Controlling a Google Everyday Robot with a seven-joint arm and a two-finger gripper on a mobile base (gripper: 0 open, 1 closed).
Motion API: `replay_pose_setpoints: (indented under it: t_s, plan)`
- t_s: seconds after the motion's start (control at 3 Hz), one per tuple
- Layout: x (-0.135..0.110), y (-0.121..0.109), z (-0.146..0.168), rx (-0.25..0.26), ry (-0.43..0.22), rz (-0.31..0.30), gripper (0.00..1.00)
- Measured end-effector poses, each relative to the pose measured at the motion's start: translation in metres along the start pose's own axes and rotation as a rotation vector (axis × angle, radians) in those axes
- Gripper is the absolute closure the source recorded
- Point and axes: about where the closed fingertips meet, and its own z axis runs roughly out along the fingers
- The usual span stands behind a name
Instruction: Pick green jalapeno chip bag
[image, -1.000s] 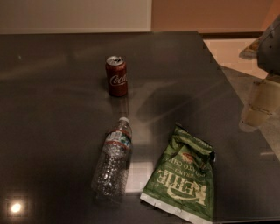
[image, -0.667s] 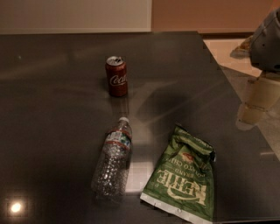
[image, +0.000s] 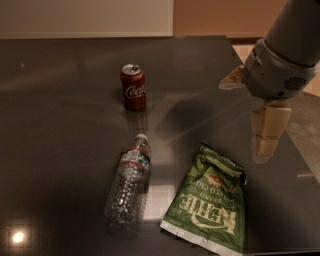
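**Pincer** (image: 243, 120): spread and empty, held above the right side of the table (image: 60, 110), near the target but clear of it.

**Green jalapeno chip bag** (image: 210, 210): lay flat and untouched at the front of the table.

**Water bottle** (image: 129, 182): lay on its side just beside the bag.

**Cola can** (image: 133, 87): stood upright farther back.

**Status:** judged early. Descent, grasp and lift all remained.

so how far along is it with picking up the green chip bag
Nothing looks done yet: the green jalapeno chip bag lies flat on the table, ungrasped. In hand: the gripper hangs over the table's right side, apart from the bag. Left: descend, grasp, lift.
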Motion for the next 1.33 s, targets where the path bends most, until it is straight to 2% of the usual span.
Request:
replay_pose_setpoints:
  t_s: [0.33, 0.67, 1.33]
  plan:
    - [-0.009, 0.015, 0.026, -0.066, -0.028, -0.112, 0.0]
    - [-0.011, 0.031, 0.049, -0.108, -0.037, -0.179, 0.0]
    - [-0.008, 0.047, 0.076, -0.157, -0.043, -0.227, 0.0]
